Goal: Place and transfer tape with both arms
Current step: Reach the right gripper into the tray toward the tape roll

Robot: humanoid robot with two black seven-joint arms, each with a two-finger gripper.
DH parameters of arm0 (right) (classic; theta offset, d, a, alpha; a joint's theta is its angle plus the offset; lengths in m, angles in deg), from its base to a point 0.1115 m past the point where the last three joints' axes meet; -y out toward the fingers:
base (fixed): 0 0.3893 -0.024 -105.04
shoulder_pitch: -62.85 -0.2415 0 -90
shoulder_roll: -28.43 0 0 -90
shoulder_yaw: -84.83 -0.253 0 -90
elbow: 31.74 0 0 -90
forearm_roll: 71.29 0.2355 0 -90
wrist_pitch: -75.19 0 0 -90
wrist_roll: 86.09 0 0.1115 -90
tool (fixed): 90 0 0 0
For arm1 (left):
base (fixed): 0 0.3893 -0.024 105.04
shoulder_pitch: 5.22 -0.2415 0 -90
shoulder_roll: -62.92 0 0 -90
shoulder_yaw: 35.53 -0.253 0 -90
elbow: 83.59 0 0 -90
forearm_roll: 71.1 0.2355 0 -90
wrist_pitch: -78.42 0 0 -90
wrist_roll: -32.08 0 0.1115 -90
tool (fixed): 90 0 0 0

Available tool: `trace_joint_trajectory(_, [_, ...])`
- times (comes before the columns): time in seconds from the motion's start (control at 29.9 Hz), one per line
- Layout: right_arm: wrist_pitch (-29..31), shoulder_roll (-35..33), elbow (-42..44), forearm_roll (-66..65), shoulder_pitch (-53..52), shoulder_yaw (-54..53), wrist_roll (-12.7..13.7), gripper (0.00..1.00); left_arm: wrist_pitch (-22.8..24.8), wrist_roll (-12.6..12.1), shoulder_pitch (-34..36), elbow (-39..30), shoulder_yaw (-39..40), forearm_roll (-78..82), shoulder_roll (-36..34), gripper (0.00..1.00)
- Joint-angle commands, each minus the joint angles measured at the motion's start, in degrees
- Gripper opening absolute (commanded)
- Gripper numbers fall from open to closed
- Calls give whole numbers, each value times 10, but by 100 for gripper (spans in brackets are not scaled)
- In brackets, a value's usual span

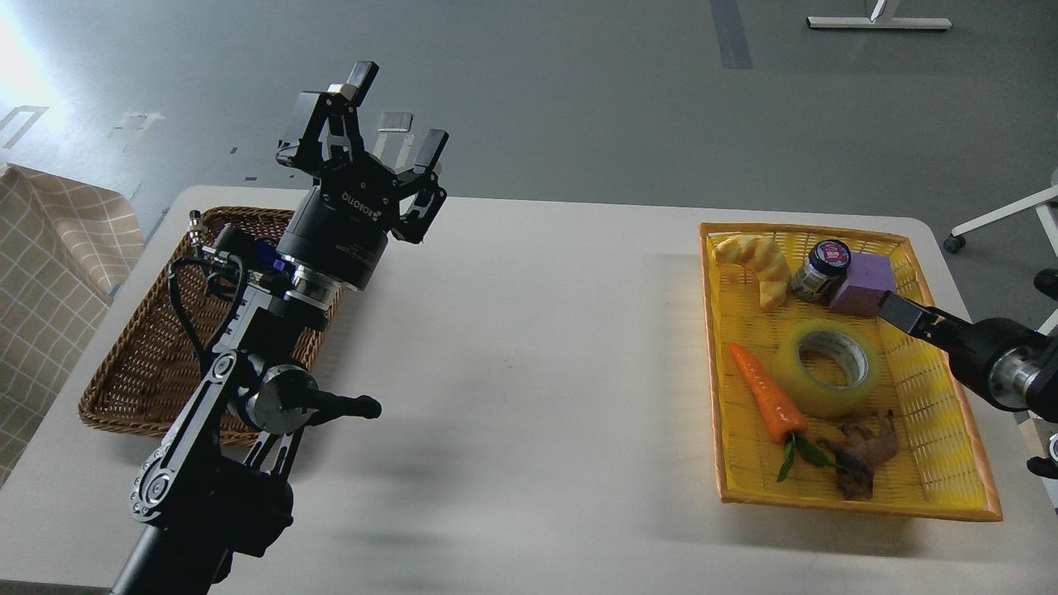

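The tape (806, 388), a yellowish translucent roll with a white core, lies flat in the middle of the yellow tray (712, 355) at the right. My right gripper (898, 313) comes in from the right edge and hovers just beyond the roll's far right side, next to the purple block (860, 281). It is seen edge-on, so its fingers cannot be told apart. My left gripper (395, 116) is open and empty, raised high with its fingers pointing up, over the table's far left, beside the wicker basket (136, 355).
The tray also holds an orange carrot (764, 395), a bread piece (756, 260), a small dark jar (824, 268) and a brown toy figure (864, 450). A checked cloth (50, 248) lies at the left. A chair base (992, 219) stands at the right.
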Motion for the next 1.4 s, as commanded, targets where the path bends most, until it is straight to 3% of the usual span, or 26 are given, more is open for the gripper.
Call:
trace_joint_trajectory(0.0, [9,-35,-10,0,-16,33,-25,97,0,0,1,1,0,-1,0,98])
trace_joint_trajectory(0.33, [9,-47,-11,-7,-15,69,-45,97,0,0,0,4,3,-2,-1,98])
trace_joint_trajectory(0.97, [9,-19,17,-44,-18,102,-46,97,-1,1,0,4,3,-3,5,98])
trace_joint_trajectory(1.17, [9,-18,12,-86,-21,106,-47,90,-1,13,1,4,2,-3,5,98])
trace_joint_trajectory(1.37, [9,-17,14,-90,-20,113,-47,94,-1,13,0,4,3,-3,6,98])
